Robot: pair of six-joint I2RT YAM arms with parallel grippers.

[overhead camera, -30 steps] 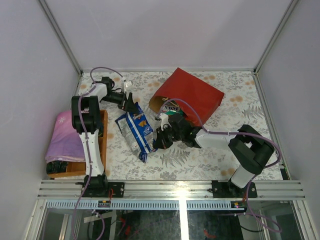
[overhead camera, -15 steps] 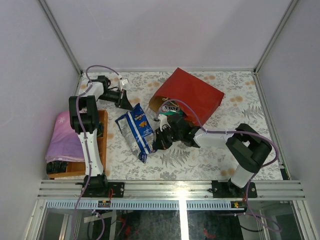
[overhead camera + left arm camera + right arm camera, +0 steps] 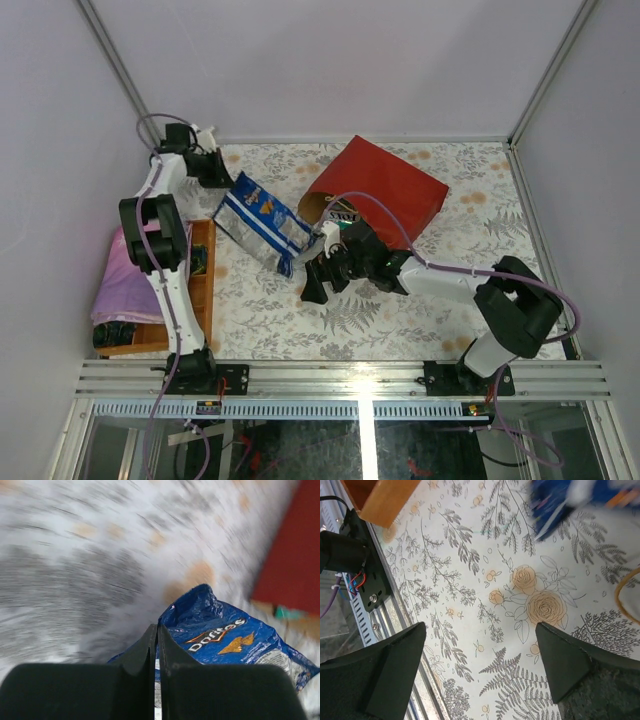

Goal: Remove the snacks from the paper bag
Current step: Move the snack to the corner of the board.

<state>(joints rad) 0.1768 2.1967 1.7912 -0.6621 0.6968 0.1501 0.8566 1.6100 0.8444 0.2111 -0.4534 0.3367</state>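
Left fingers [image 3: 142, 655]: pressed together, pinching edge of blue pack [image 3: 225, 640], far left of counter [image 3: 480, 210].
Right fingers [image 3: 395, 655]: spread, empty, over counter near bag [image 3: 385, 190] mouth.
Bag: red, on its side, centre-far; packets [image 3: 343, 215] at mouth.

We are pinching the far corner of the blue-and-white pack [image 3: 262, 222] with our left gripper [image 3: 226, 176] at the far left of the table [image 3: 470, 250]. Our right gripper [image 3: 318, 283] is hanging wide apart on the near side of the red paper bag [image 3: 390, 190], where more packets [image 3: 342, 213] are showing at its mouth.
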